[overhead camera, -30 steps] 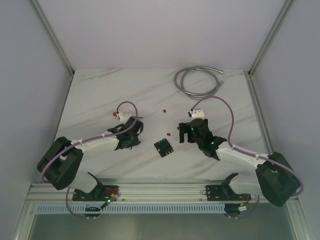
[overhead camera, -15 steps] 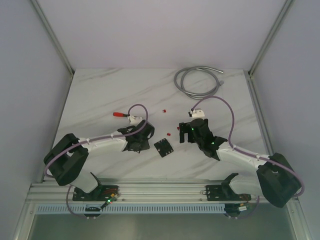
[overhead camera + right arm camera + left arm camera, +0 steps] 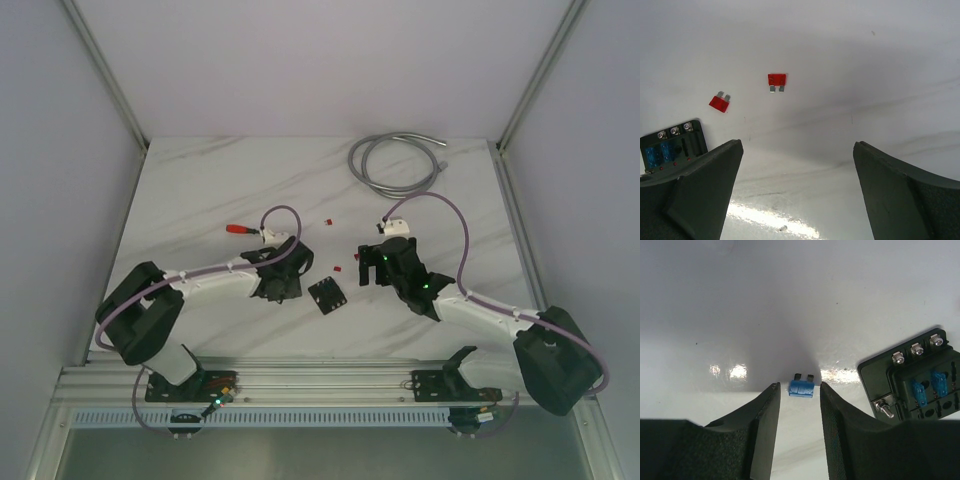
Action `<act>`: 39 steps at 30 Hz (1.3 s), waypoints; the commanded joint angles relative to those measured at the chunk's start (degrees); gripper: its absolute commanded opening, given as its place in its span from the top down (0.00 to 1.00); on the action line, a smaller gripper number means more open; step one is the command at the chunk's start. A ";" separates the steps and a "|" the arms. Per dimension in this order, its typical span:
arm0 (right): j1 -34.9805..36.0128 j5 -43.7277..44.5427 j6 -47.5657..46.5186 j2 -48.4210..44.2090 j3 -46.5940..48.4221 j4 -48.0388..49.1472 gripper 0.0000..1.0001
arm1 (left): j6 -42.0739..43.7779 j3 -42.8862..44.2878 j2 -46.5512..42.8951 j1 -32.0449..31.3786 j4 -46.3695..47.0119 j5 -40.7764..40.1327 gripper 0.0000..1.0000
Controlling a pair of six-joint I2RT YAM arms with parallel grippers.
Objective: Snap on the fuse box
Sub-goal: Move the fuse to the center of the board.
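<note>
While the parted jaws of our left gripper [image 3: 798,396] straddle the blue fuse [image 3: 801,388], fuse box [image 3: 920,385] at three o'clock, we judge a pickup intended; our right gripper [image 3: 797,165] gapes empty.

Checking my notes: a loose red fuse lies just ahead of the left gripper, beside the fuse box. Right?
No. The left wrist view shows the fuse ahead of the left gripper, beside the fuse box, is blue, not red.
</note>
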 commanded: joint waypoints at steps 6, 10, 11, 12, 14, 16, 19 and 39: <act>-0.24 -0.15 0.26 -0.68 0.45 0.10 0.00 | 2.06 3.60 3.83 -1.14 -6.59 -0.07 0.54; -0.25 -0.23 0.26 -0.56 0.52 0.16 0.00 | 2.98 5.60 6.17 -1.77 -9.30 -0.36 0.54; -0.20 -0.25 0.26 -0.61 0.54 0.12 0.00 | 3.24 6.27 6.82 -2.05 -10.02 -0.46 0.55; -0.20 -0.25 0.26 -0.57 0.52 0.15 0.00 | 3.48 6.86 7.40 -2.34 -10.78 -0.56 0.55; -0.23 -0.25 0.17 -0.61 0.52 0.09 0.00 | 3.77 7.66 8.40 -2.51 -11.93 -0.82 0.56; -0.22 -0.24 0.17 -0.70 0.52 0.06 0.00 | 4.03 8.10 9.16 -2.51 -12.66 -0.63 0.56; -0.17 -0.28 0.17 -0.74 0.56 0.05 0.00 | 4.18 8.40 9.95 -2.63 -12.83 -0.05 0.58; -0.15 -2.95 -0.33 -2.15 0.22 0.24 0.00 | -2.69 4.35 5.55 -2.07 -4.37 0.97 0.74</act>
